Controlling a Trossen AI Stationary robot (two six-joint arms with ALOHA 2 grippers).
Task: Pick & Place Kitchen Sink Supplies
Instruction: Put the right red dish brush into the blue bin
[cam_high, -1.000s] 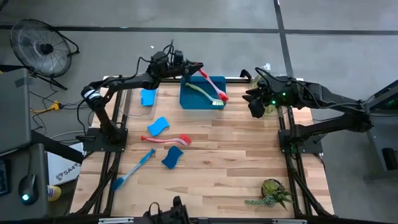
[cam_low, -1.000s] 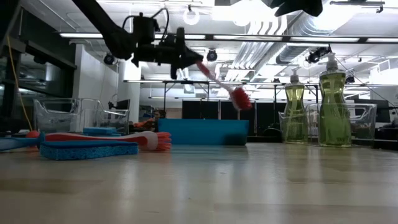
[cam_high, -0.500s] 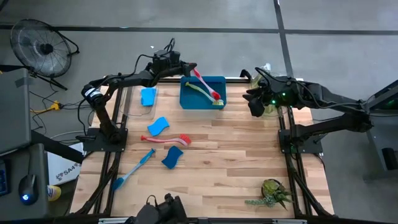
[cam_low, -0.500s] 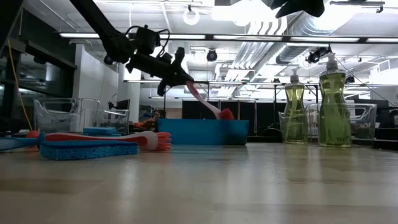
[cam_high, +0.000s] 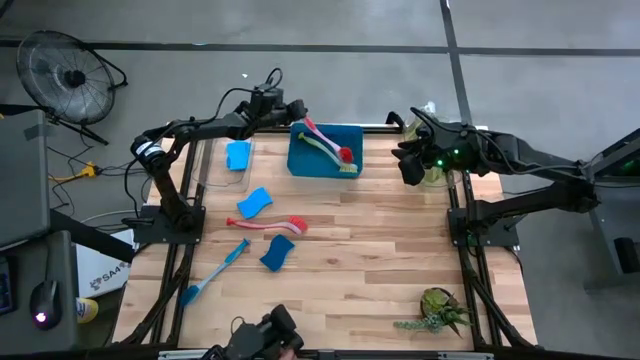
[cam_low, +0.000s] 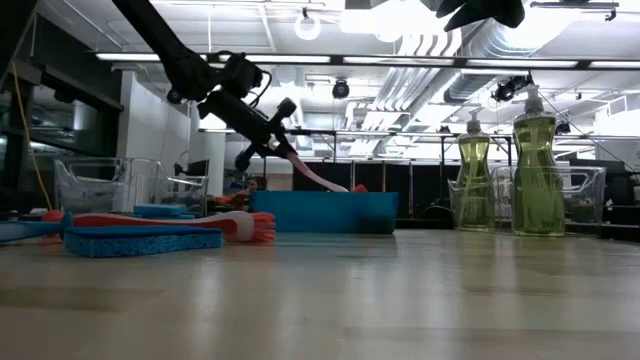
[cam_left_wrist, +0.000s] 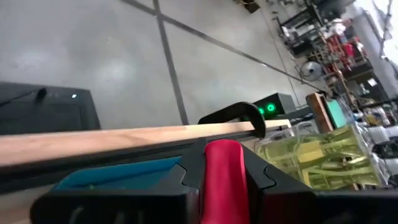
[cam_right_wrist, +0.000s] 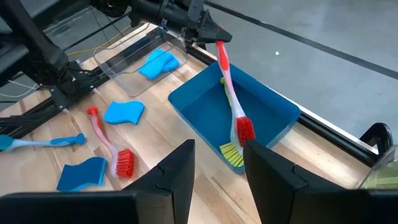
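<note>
From the overhead camera, the left gripper is up at the far edge of the table, clamped on the handle end of a pink-red dish brush that slants down into the blue tray, its bristle head inside next to a yellow-green brush. The right gripper just hangs over the far right corner by the clear bottles; can't tell from up here how its fingers sit. Still out on the wood: two blue sponges, another pink-red brush, a blue brush, and a little spiky plant near the front right. Table-level camera shows the held brush dipping behind the tray wall, and two soap bottles on the right. Left wrist cam: fingers pinched tight on the red handle. Right wrist cam: its own fingers stand apart with nothing between them.
</note>
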